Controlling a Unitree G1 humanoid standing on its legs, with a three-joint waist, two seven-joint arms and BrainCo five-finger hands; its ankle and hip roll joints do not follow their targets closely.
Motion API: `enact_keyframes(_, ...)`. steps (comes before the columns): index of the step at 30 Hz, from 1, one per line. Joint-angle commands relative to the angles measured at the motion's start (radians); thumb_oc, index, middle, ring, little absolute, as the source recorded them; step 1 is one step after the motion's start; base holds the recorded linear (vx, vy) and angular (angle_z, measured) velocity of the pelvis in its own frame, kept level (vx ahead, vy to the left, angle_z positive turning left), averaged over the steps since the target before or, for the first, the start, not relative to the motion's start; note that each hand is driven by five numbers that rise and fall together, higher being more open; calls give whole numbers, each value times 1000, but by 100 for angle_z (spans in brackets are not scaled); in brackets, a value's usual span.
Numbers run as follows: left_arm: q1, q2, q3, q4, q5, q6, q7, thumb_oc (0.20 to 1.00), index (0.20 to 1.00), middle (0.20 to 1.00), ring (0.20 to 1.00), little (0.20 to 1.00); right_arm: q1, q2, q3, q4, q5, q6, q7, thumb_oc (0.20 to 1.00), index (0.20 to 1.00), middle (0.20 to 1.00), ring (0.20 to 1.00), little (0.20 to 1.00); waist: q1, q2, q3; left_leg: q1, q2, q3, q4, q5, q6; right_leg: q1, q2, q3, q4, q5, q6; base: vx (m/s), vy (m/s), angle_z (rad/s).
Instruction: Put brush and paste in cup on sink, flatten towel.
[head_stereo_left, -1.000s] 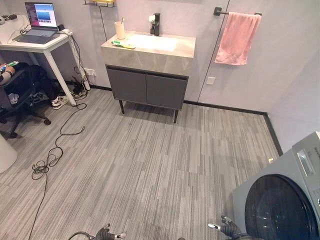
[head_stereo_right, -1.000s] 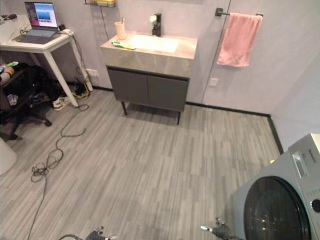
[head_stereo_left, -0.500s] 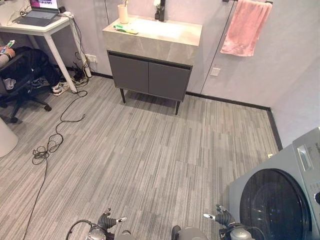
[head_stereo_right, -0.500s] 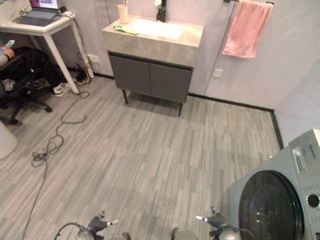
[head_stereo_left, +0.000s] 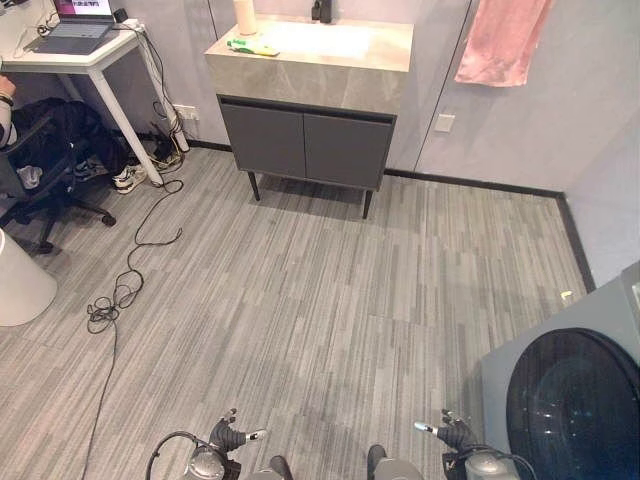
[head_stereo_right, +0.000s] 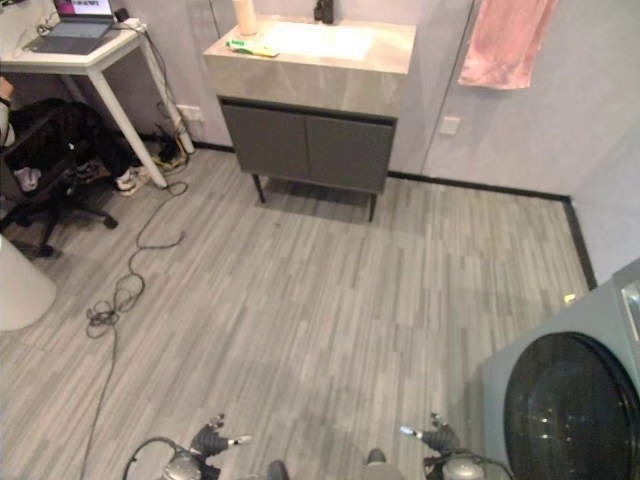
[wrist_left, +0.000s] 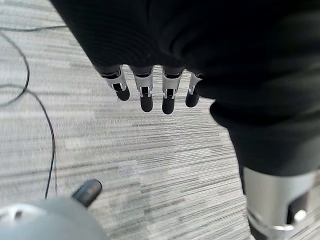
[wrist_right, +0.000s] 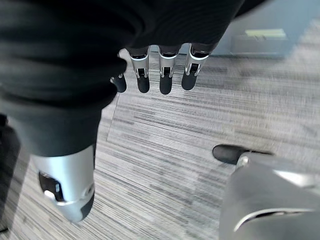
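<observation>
Grey striped plank flooring (head_stereo_left: 320, 300) covers the room from the near edge to the far wall, where a vanity unit with dark grey doors (head_stereo_left: 308, 148) stands on thin legs against the wall. Its stone-coloured sink top (head_stereo_left: 300, 75) carries a pale cup (head_stereo_left: 245, 16) at the back left corner, cut by the frame edge, and a green-and-yellow item, apparently the brush and paste (head_stereo_left: 252, 46), lies flat on the counter just in front of the cup, outside it. Which of the two is which cannot be told at this range. A pink towel (head_stereo_left: 503, 40) hangs on the wall to the right of the sink, well apart from it; its upper part is out of frame and its lower edge hangs uneven. At left a white desk (head_stereo_left: 75, 60) bears a laptop (head_stereo_left: 78, 22), with a dark office chair (head_stereo_left: 50, 165) beneath and a black cord (head_stereo_left: 135, 255) trailing over the floor. A washing machine with a dark round door (head_stereo_left: 572, 410) stands at near right. Left hand (head_stereo_left: 232, 437) and right hand (head_stereo_left: 450, 433) hang low at the near edge, well apart from the sink, fingers (wrist_left: 146, 95) relaxed and loosely extended, holding nothing; the right wrist view shows its fingers (wrist_right: 165, 75) likewise.
</observation>
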Motion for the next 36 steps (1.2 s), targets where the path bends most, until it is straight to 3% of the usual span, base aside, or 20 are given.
enact_keyframes(1,-26,59,-46,-60,29,-35,0,1000,1000,1000,1000,1000,-27,-8,39,-174,59,-55,-3,1000,1000,1000,1000,1000,-33,5,53,38,-53,-21,1,-6,29,-90,-5,108,190,194,54,202,399,-13)
enact_keyframes(4,-44,78,-55,-47,62,-35,-9,1000,1000,1000,1000,1000,-25,-29,54,-249,60,-63,-3,1000,1000,1000,1000,1000,-73,7,61,78,-84,-22,-34,-18,28,-189,95,154,82,165,46,234,114,-11)
enact_keyframes(5,-44,77,-55,-46,62,-35,-9,1000,1000,1000,1000,1000,-25,-30,54,-250,60,-63,-3,1000,1000,1000,1000,1000,-75,9,66,83,-83,-24,-33,-21,28,-182,95,151,82,162,46,463,56,-1)
enact_keyframes(6,-56,78,-54,-35,77,-31,-10,1000,1000,1000,1000,1000,-34,-46,56,-275,34,-64,-11,1000,1000,1000,1000,1000,-90,5,66,121,-101,-37,-40,-68,16,-240,57,120,-114,202,68,259,-17,5)
enact_keyframes(8,-76,78,-51,-24,93,-31,-7,1000,1000,1000,1000,1000,-37,-53,52,-297,12,-59,-15,1000,1000,1000,1000,1000,-115,-2,71,149,-110,-40,-36,-77,5,-285,33,134,-228,252,81,379,-46,16)
enact_keyframes(12,-80,54,0,7,26,-18,-6,1000,1000,1000,1000,1000,-30,-56,43,-290,-24,-47,-22,1000,1000,1000,1000,1000,-128,12,81,221,-100,-57,-42,-106,-14,-292,10,53,-290,262,91,417,-81,27)
enact_keyframes(14,-72,33,14,16,1,-10,-16,1000,1000,1000,1000,1000,-1,-67,42,-248,-45,-33,-6,1000,1000,1000,1000,1000,-167,18,43,298,-110,-106,-52,-108,-29,-273,38,97,-242,297,77,775,-268,37)
enact_keyframes(15,-66,18,27,31,-24,0,-19,1000,1000,1000,1000,1000,24,-75,41,-213,-56,-28,5,1000,1000,1000,1000,1000,-178,44,6,332,-77,-134,-21,-46,-69,-246,90,116,-209,296,47,599,-248,107)
enact_keyframes(16,-66,19,27,31,-24,0,-19,1000,1000,1000,1000,1000,24,-74,41,-213,-56,-28,5,1000,1000,1000,1000,1000,-179,42,4,330,-79,-135,-21,-44,-69,-247,88,116,-209,297,47,552,-305,116)
enact_keyframes(18,-60,3,33,30,-63,8,-27,1000,1000,1000,1000,1000,39,-93,43,-214,-70,-25,5,1000,1000,1000,1000,1000,-179,51,-5,274,-47,-160,139,85,-120,-192,128,119,-198,274,8,275,-222,60)
enact_keyframes(19,-60,4,34,30,-63,8,-27,1000,1000,1000,1000,1000,39,-92,43,-214,-70,-25,5,1000,1000,1000,1000,1000,-181,49,-7,271,-49,-161,139,88,-120,-194,125,119,-198,275,8,550,-547,26)
enact_keyframes(20,-68,-6,37,29,-97,14,-40,1000,1000,1000,1000,1000,49,-106,46,-203,-78,-24,1,1000,1000,1000,1000,1000,-156,12,-5,131,29,-137,465,259,-174,-81,144,98,-215,213,-67,418,-443,-2)
enact_keyframes(22,-77,-6,33,30,-88,15,-26,1000,1000,1000,1000,1000,37,-113,55,-187,-90,-22,-6,1000,1000,1000,1000,1000,-145,-10,-6,110,42,-99,497,259,-171,-55,139,95,-217,186,-83,495,-421,13)
enact_keyframes(23,-79,-11,26,27,-95,16,-19,1000,1000,1000,1000,1000,28,-115,61,-162,-108,-15,-22,1000,1000,1000,1000,1000,-115,-27,3,34,83,-18,458,206,-151,5,142,91,-218,153,-86,416,-263,25)
enact_keyframes(25,-78,-11,25,23,-99,14,-20,1000,1000,1000,1000,1000,26,-117,63,-159,-113,-14,-27,1000,1000,1000,1000,1000,-106,-33,0,-6,83,5,450,190,-142,22,140,90,-220,140,-87,324,-130,-6)
enact_keyframes(27,-67,-7,29,15,-104,13,-16,1000,1000,1000,1000,1000,24,-123,65,-168,-118,-16,-31,1000,1000,1000,1000,1000,-83,-23,2,-99,107,70,206,166,-105,80,157,90,-204,78,-65,564,-21,18)
enact_keyframes(29,-62,-7,32,19,-103,12,-11,1000,1000,1000,1000,1000,24,-121,74,-169,-127,-16,-31,1000,1000,1000,1000,1000,-72,-15,9,-117,89,19,99,183,-95,100,166,104,-191,57,-59,392,79,10)
enact_keyframes(32,-51,-7,61,42,-129,1,2,1000,1000,1000,1000,1000,3,-105,110,-142,-159,-28,-38,1000,1000,1000,1000,1000,-11,16,17,-209,116,-176,-201,286,-118,176,194,184,-171,-17,-56,485,112,-75)
enact_keyframes(34,-50,-7,61,42,-129,1,2,1000,1000,1000,1000,1000,3,-104,110,-142,-159,-29,-38,1000,1000,1000,1000,1000,-12,13,16,-209,112,-176,-201,285,-117,175,190,183,-168,-22,-56,335,79,-53)
enact_keyframes(36,-12,0,81,47,-120,4,-3,1000,1000,1000,1000,1000,1,-86,127,-123,-178,-19,-28,1000,1000,1000,1000,1000,28,25,-13,-198,133,-143,-185,322,-110,270,183,252,-152,-100,-43,759,234,-68)
